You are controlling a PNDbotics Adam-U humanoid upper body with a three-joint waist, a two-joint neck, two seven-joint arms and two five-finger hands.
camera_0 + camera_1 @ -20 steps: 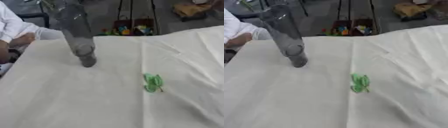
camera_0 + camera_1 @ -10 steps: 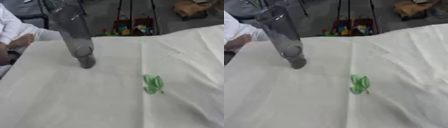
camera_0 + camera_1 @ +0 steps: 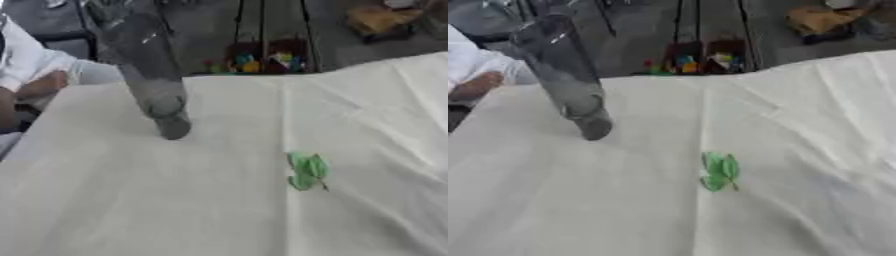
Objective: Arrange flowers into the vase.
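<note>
**Vase waiting, no robot hand in sight**

Neither robot hand is showing in either view, so I cannot tell whether the left or the right one is apart, together or clamped on anything. Nothing is reaching over the desk at the moment.

The tall, clear grey vase is standing on the white cloth toward the far left of the desk, its mouth rising up and out toward the top edge. It is probably sitting there so a stem can be dropped in from above. Well apart from it, nearer the middle, a small green leafy piece is lying flat on the cloth; it looks like part of a flower, though I am seeing no bloom, only leaves and a short stem. As a guess, it is waiting to be picked up, and the arranging looks barely begun.

The top of the vase is just inside the left eye view, and I cannot make out whether anything is already inside it. Beyond the desk edge, some colourful clutter is sitting on the floor, too blurred to identify.
</note>
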